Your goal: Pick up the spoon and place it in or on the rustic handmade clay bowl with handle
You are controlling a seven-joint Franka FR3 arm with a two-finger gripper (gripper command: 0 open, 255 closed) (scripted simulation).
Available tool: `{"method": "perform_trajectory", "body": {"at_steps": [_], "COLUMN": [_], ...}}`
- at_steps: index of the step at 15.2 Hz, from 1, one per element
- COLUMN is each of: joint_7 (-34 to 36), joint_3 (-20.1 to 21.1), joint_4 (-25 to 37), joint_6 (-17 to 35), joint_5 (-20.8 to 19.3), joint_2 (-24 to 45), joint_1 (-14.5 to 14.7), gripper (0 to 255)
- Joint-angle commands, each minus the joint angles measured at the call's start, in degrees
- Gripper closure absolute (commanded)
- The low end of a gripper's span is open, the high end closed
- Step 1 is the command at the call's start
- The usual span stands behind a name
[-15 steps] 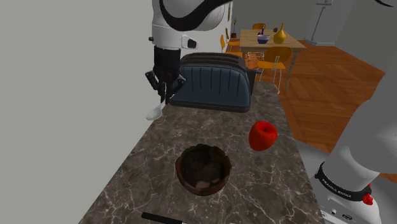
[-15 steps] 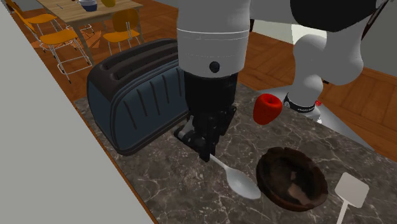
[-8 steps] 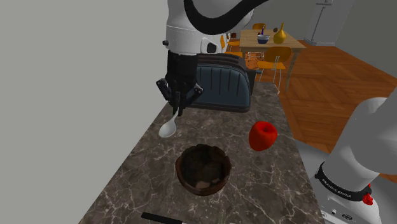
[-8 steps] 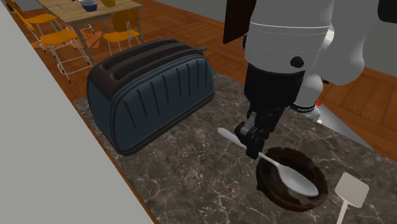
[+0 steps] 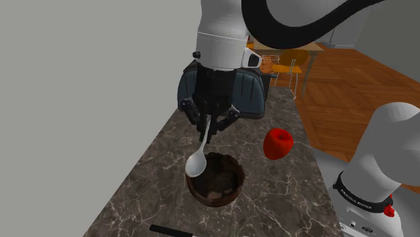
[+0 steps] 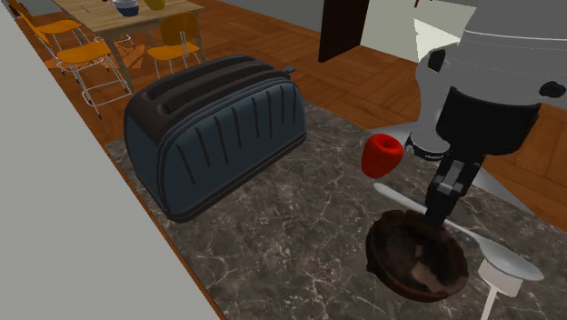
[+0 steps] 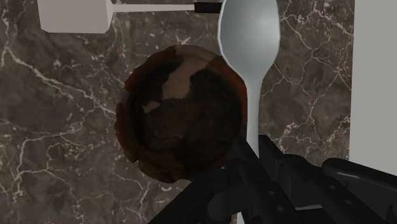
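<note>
The hand (image 5: 210,131) hangs over the dark marbled worktop (image 5: 151,185), pointing down, its two black fingers closed tight on the handle of a pale grey spoon (image 5: 199,156). In the shoulder view the spoon slants downward from the fingers, and its scoop lies against the far-left rim of the brown clay bowl (image 5: 232,183) as that camera sees it. Whether it touches the rim there is hard to tell.

The second exterior view gives a clearer reading: the spoon is held in the air, running across above the bowl, with the handle's free end sticking out towards the red apple (image 6: 382,155) and the scoop reaching past the bowl's edge on the opposite side, over the white blade of a spatula (image 7: 71,14).

From the wrist camera the spoon's stem runs up between the fingers along one side of the bowl's rim, and the scoop sits beyond the rim, close to the spatula's black handle.

The bowl itself is rough and dark, mottled inside, and stands on the worktop with nothing in it.

Behind the hand stands a dark blue-grey toaster (image 6: 213,127), well apart from the bowl. The apple rests on the worktop between the toaster and the bowl, off to the shoulder view's right.
</note>
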Motion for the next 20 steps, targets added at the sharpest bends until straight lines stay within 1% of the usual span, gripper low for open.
{"method": "perform_trajectory", "body": {"at_steps": [1,14,20], "joint_7": [0.1,-1.3,-1.3], "joint_3": [0.3,2.8,2.8], "joint_4": [-1.6,-9.2,-9.2], "joint_6": [1.0,12.0,12.0], "joint_5": [0.6,2.2,2.2], "joint_2": [-0.7,2.8,2.8], "joint_1": [0.4,0.8,0.8], "gripper": [255,255,255]}}
